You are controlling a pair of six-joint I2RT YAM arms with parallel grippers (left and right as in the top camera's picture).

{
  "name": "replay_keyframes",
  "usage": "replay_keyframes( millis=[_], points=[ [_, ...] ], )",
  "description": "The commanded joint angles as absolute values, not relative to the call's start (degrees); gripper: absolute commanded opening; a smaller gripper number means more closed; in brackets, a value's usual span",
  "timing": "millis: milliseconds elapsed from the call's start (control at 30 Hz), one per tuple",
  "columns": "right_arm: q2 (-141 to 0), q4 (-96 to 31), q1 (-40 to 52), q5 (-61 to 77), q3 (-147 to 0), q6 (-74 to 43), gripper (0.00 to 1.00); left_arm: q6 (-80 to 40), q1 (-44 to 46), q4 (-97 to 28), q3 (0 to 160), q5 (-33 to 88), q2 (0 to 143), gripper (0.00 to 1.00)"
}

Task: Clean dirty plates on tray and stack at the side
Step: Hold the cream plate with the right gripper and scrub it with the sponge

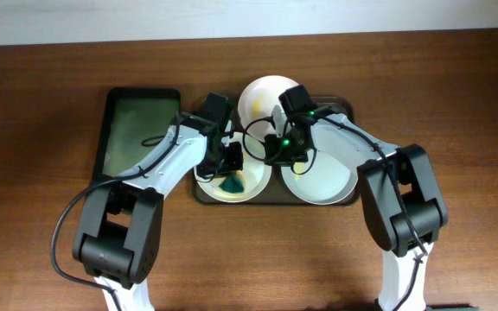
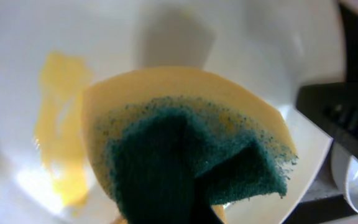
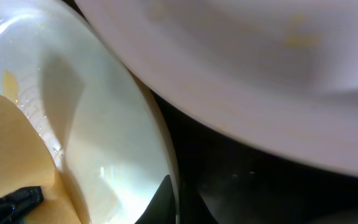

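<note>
The tray holds three white plates. The left plate has a yellow smear. My left gripper is shut on a yellow-and-green sponge and presses it into this plate; the sponge hides the fingers in the left wrist view. My right gripper is at this plate's right rim. In the right wrist view, one finger lies inside the rim of the plate. The right plate lies beside it. The back plate overhangs the tray's back rim.
A black basin with green liquid stands left of the tray, close to my left arm. Brown table surrounds the tray. A blurred plate fills the top of the right wrist view above dark tray floor.
</note>
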State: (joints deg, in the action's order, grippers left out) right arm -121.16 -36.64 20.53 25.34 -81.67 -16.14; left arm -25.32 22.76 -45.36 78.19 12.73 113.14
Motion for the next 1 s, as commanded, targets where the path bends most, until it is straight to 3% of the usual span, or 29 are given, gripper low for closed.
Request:
replay_keyframes(
  millis=[0,533,967],
  points=[
    [-122.1,-36.8,19.9,26.0,-82.8,-16.2,0.04,-26.8,22.7,-43.4,77.3,12.3,113.6,0.00],
    [-122.1,-36.6,19.8,26.3,-82.9,-16.2,0.04,-30.8,23.5,-36.5,74.6,13.9,114.3,0.00],
    [-122.1,-36.7,19.9,26.3,-82.8,-15.3,0.04,-29.7,23.3,-36.7,74.7,-2.3,120.3,0.00]
  ],
)
